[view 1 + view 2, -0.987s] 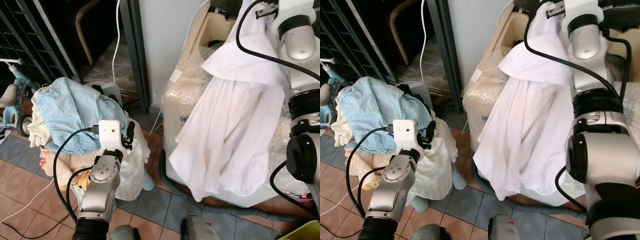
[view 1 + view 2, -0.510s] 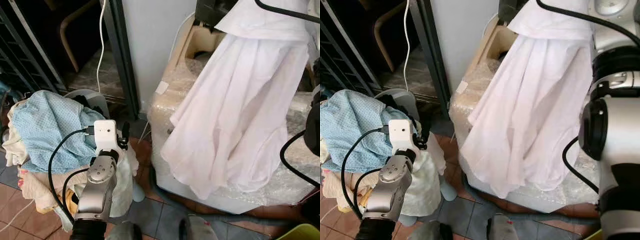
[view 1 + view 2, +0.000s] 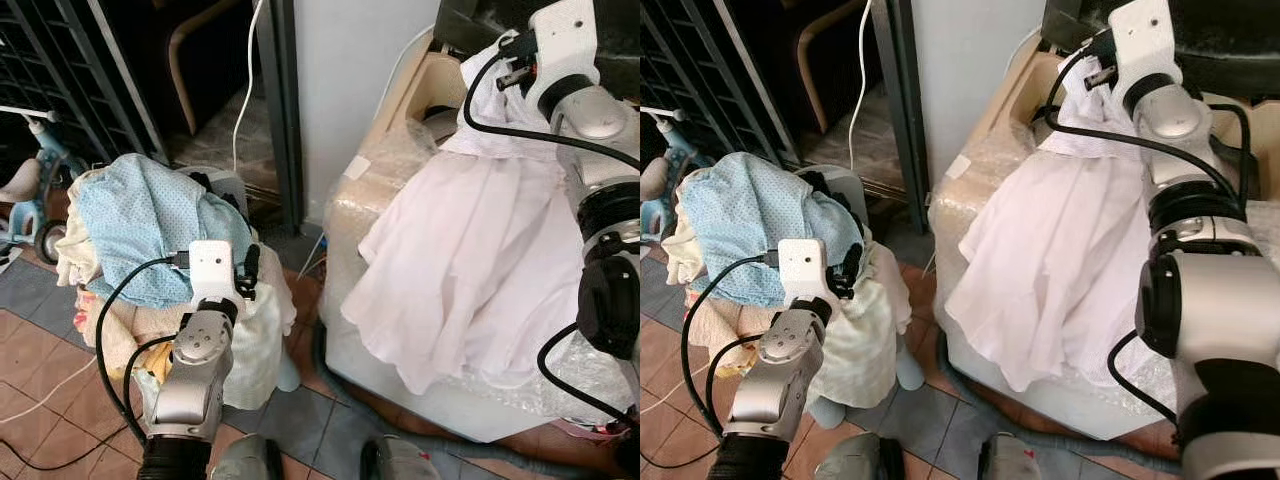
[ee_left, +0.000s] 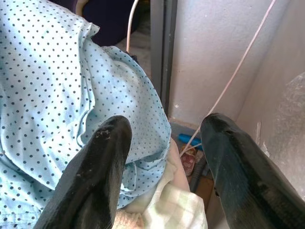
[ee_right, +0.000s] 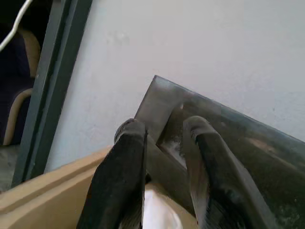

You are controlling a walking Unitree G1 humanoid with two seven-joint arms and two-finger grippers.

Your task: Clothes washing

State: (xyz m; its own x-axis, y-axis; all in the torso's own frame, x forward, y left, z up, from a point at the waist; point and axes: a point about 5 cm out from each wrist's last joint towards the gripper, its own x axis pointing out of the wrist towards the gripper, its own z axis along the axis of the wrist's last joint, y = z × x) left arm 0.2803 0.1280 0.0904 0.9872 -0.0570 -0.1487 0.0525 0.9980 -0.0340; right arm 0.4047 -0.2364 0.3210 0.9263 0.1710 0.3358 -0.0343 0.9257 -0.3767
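Note:
A large white garment [image 3: 470,260] drapes over the bubble-wrapped top of the washing machine [image 3: 365,190] and down its front. Its upper end is bunched at the tub opening [image 3: 435,115], where my right gripper [image 5: 163,125] is open just above it; white cloth shows between the fingers [image 5: 124,167] at their base. My left gripper [image 4: 164,121] is open and holds nothing. It hovers just over a blue dotted cloth [image 4: 52,95] that tops the laundry pile [image 3: 140,220] on the left.
A dark metal door post [image 3: 285,110] stands between the pile and the machine, with a white cable [image 3: 245,70] hanging beside it. A child's tricycle [image 3: 30,170] is at far left. A grey hose [image 3: 330,370] lies on the tiles by the machine's base.
My right arm has come down toward the tub opening with the white garment, which now lies spread on the machine instead of hanging free. The camera shifted. My left arm stayed over the pile.

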